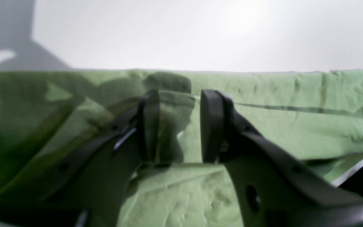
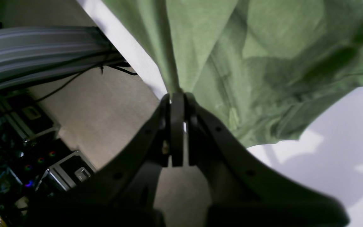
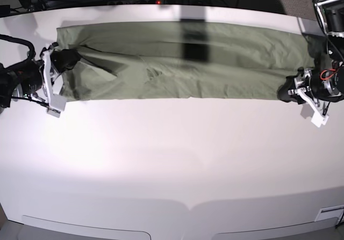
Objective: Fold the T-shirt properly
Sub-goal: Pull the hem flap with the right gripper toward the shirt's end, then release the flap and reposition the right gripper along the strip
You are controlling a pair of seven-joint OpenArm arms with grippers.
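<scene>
The T-shirt point(image 3: 177, 62) lies on the white surface point(image 3: 172, 159), near the far edge. It is folded into one long green strip that runs from side to side. It is wrinkled, most of all toward the end by the right arm, and a dark shadow falls across its middle.

The right end effector point(image 2: 177, 104) is at one short end of the strip. Its two black fingers are pressed tight together, and a bunched bit of the green cloth is pinched between their tips. From that pinch the cloth spreads out like a fan. In the right wrist view, part of the cloth looks lifted, with the white surface showing under its edge. Beyond the edge of the surface there are cables point(image 2: 83, 71) and some dark boxes with small lights point(image 2: 27, 157).

The left end effector point(image 1: 180, 126) is at the other short end. Its fingers stand apart, with a clear gap between them. A fold of green cloth point(image 1: 169, 126) sits in that gap, up against one finger point(image 1: 148, 126). The other finger point(image 1: 211, 126) does not seem to touch it, so the cloth is not squeezed. The rest of the shirt lies flat behind the fingers, out to the edge of the cloth.

The near part of the surface is bare and bright white.
</scene>
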